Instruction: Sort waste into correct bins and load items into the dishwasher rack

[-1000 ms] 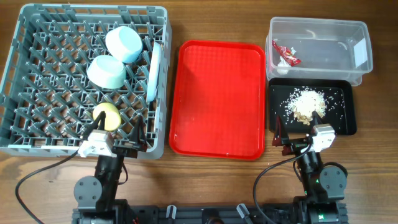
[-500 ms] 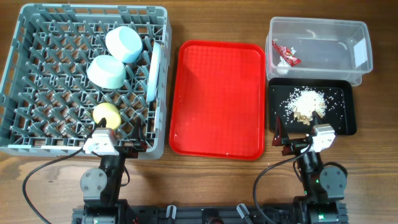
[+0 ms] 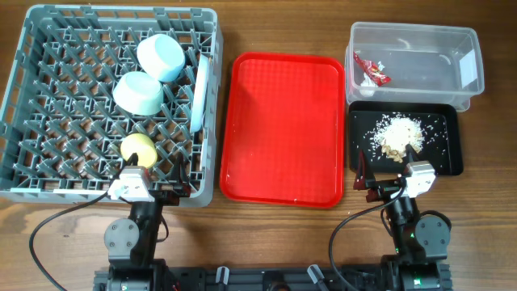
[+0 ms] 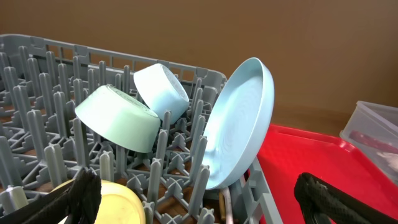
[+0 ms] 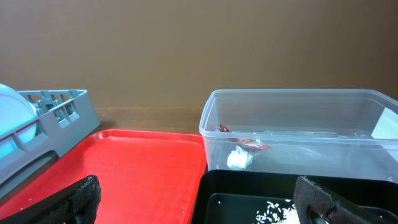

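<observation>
both hands are wide open and hold nothing: the left gripper (image 3: 152, 171) at the rack's (image 3: 32, 162) 6 o'clock edge, the right gripper (image 3: 386, 174) by the black tray (image 3: 448, 162). the plate (image 4: 239, 124), blue bowl (image 3: 161, 56), green bowl (image 3: 139, 93) and cup (image 3: 137, 149) are in the rack (at the table's 9 o'clock). the wrapper (image 3: 373, 73) lies in the clear tub (image 3: 412, 32) at 2 o'clock, the scraps (image 3: 397, 133) in the tray. the plate stands on its edge, so i think a bump from the left arm could tip it. the tub's white sticker (image 3: 468, 65) has no words i can read.

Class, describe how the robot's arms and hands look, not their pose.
Both arms are black with round grey joints and a white block near the wrist. The left hand and right hand each have two black tapered fingers. A thin black cable loops from each arm.
</observation>
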Robot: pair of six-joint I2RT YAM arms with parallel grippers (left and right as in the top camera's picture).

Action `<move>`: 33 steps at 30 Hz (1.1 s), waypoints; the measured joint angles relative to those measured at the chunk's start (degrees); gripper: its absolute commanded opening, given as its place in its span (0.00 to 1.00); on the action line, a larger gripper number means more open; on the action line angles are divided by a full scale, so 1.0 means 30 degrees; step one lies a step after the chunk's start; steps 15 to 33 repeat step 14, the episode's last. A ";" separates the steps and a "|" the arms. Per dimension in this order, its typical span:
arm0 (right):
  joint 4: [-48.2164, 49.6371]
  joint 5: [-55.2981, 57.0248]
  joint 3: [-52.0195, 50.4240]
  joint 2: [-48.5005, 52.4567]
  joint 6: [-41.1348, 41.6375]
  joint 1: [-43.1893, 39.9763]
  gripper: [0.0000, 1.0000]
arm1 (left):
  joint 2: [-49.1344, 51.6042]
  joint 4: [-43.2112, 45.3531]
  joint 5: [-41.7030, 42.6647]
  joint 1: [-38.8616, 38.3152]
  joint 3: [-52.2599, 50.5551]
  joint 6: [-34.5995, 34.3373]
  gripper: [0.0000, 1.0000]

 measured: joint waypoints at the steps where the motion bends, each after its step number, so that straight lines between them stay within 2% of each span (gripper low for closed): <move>1: 0.0000 0.0000 0.0000 0.0000 0.0000 0.0000 1.00 | 0.0000 0.0000 0.0000 0.0000 0.0000 0.0000 1.00; 33: 0.0000 0.0000 0.0000 0.0000 0.0000 0.0000 1.00 | 0.0000 0.0000 0.0000 0.0000 0.0000 0.0000 1.00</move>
